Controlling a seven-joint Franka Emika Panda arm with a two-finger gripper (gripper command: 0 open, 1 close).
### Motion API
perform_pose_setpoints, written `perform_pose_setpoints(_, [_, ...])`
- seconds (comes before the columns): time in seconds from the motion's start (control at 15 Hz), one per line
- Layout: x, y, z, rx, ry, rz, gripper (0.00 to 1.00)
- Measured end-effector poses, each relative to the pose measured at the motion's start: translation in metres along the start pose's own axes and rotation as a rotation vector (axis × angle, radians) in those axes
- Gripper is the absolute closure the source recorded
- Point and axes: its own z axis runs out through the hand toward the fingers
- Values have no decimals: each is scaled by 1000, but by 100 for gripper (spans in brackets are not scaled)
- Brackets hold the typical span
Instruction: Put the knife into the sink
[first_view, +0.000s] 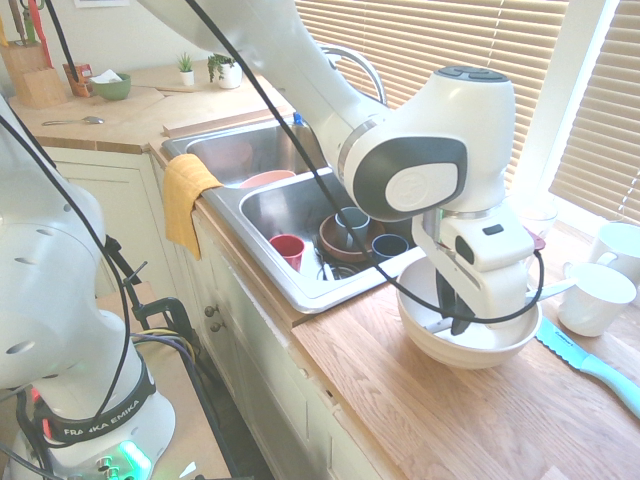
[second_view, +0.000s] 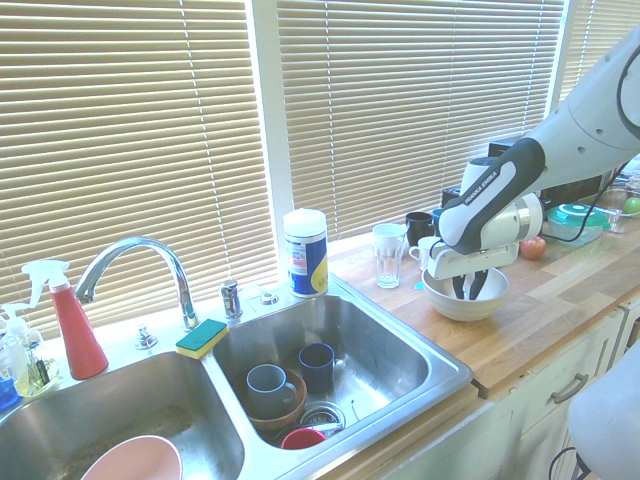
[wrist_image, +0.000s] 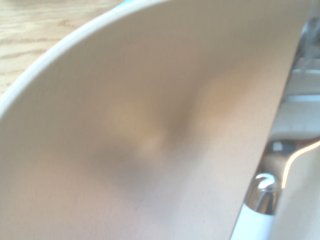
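While dark gripper (first_view: 459, 318) within round cream bowl (first_view: 487, 348), slim silver knife (first_view: 440, 324).

Sunlit kitchen w/ slatted window blinds (second_view: 400, 100), wood countertop (first_view: 450, 410), cream cabinets (first_view: 250, 330) below.

knife (first_view: 440, 325) mostly hidden in bowl (first_view: 500, 350), wrist view blurred

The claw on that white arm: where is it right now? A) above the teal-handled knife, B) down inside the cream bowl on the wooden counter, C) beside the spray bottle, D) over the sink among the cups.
B: both outside views show the claw reaching down into the cream bowl on the wooden counter, away from the sink.
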Motion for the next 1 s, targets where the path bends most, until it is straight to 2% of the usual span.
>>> perform_pose_setpoints(0.47, [3, -4, -11, 15, 13, -2, 100])
perform_pose_setpoints(0.73, [-6, -15, -90, 82, 58, -56, 100])
perform_pose_setpoints(1.0, [-86, -56, -161, 144, 40, -219, 100])
